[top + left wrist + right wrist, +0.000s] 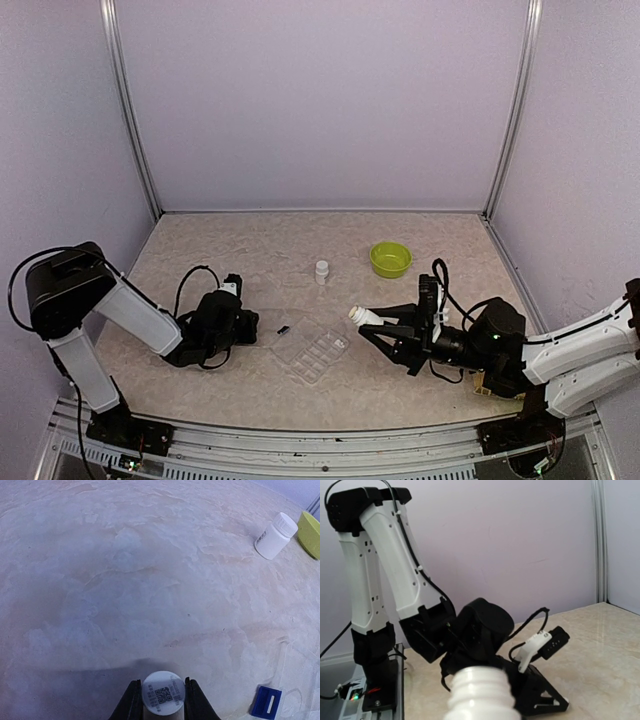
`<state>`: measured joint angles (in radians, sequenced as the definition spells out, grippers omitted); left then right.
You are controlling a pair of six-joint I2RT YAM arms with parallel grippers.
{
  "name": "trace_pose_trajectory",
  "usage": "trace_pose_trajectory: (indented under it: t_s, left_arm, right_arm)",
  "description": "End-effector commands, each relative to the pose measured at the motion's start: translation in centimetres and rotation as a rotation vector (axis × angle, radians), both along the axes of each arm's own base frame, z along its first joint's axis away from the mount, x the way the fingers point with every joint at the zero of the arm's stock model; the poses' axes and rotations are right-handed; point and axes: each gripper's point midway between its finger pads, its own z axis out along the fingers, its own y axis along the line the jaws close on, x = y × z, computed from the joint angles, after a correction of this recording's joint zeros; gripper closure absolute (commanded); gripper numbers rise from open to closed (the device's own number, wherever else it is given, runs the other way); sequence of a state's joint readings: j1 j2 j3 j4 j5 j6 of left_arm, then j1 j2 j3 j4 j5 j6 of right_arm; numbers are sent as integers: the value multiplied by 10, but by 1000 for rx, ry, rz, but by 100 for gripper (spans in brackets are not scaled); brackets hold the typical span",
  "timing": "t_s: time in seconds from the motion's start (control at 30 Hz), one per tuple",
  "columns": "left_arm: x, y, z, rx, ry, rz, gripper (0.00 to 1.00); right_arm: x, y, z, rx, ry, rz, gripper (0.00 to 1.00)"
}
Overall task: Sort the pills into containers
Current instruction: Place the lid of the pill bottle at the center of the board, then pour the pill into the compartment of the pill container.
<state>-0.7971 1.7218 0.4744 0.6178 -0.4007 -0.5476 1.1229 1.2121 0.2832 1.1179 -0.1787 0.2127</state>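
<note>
The open white bottle (364, 316), gripped tight by the right tool (374, 327), should be tipped slowly over the clear pill box (312, 350) on the desk (200, 260) between the arms, while a round white thing (163, 694) is pinched by the left tool (161, 682).

Soft, even light fills the top view, with faint shadows on the table (300, 250). The left wrist view bows at its edges, a dark shadow lying ahead of the left gripper (163, 687). In the right wrist view the near neck of the bottle (480, 692) is blurred.
</note>
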Motion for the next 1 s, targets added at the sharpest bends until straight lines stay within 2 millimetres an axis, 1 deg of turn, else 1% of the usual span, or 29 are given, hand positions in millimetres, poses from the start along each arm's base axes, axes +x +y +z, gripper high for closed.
trace_pose_trajectory:
  t_s: [0.0, 0.07, 0.23, 0.37, 0.43, 0.5, 0.57, 0.6, 0.7, 0.9, 0.97]
  left_arm:
    - [6, 2, -3, 9, 7, 26, 73]
    - [6, 1, -3, 11, 9, 25, 68]
    - [5, 1, -3, 6, 12, 26, 59]
    - [4, 0, 1, -9, 10, 20, 48]
    - [4, -1, 6, -22, 4, 17, 41]
    - [4, -2, 13, -39, -5, 14, 38]
    - [3, -3, 20, -54, -13, 7, 31]
    - [2, -4, 23, -60, -16, 4, 29]
    - [2, -7, 36, -91, -32, -9, 19]
    - [-5, -10, 54, -143, -55, -37, 2]
    - [-7, -10, 57, -153, -60, -45, 1]
  right_arm:
    - [0, -4, 12, 39, -12, -7, 76]
    - [0, -4, 12, 38, -11, -10, 76]
    - [0, -5, 11, 36, -12, -13, 76]
    - [0, -5, 10, 33, -15, -14, 76]
    - [0, -5, 10, 33, -21, -14, 76]
    - [-1, -5, 9, 34, -24, -10, 76]
    - [0, -4, 7, 33, -25, -11, 76]
    - [0, -4, 5, 32, -26, -11, 76]
    - [1, -1, 0, 21, -21, -13, 76]
    - [4, 7, -21, -19, 10, -5, 77]
    - [5, 10, -28, -32, 21, -1, 76]
